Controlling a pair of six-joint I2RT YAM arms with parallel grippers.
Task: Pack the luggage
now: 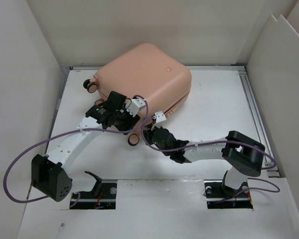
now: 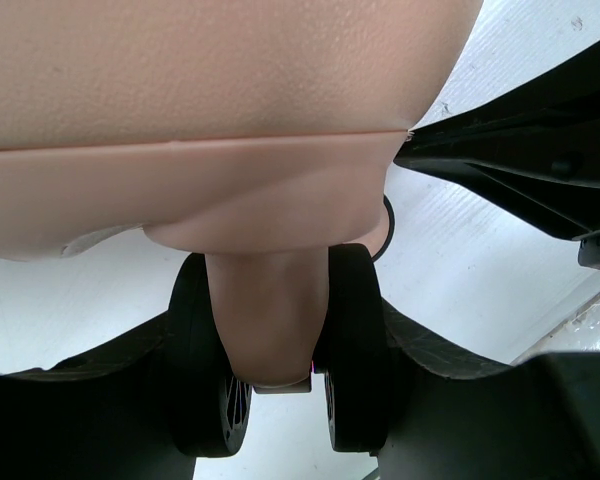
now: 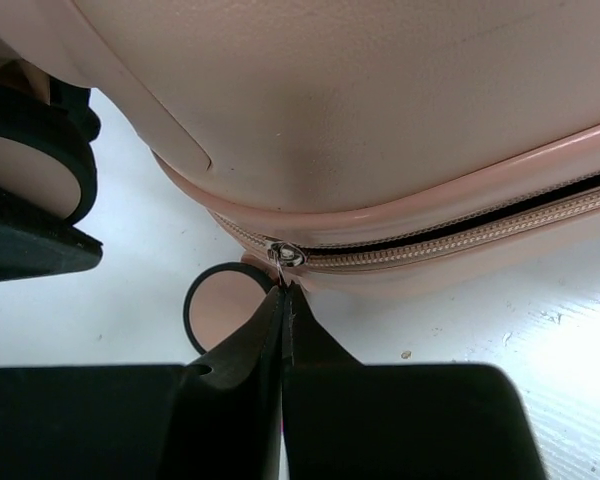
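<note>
The pink suitcase (image 1: 144,74) lies lid-down in the upper middle of the top view, with the left gripper (image 2: 270,400) clamped around a wheel (image 2: 355,350) to steady it. The right gripper (image 3: 283,300) is pinched tight on the zipper pull (image 3: 282,255), so imo it should drag slowly along the seam and stay level so the tab doesn't slip out.

Overhead; wrist cameras close against luggage (image 2: 230,100)
</note>
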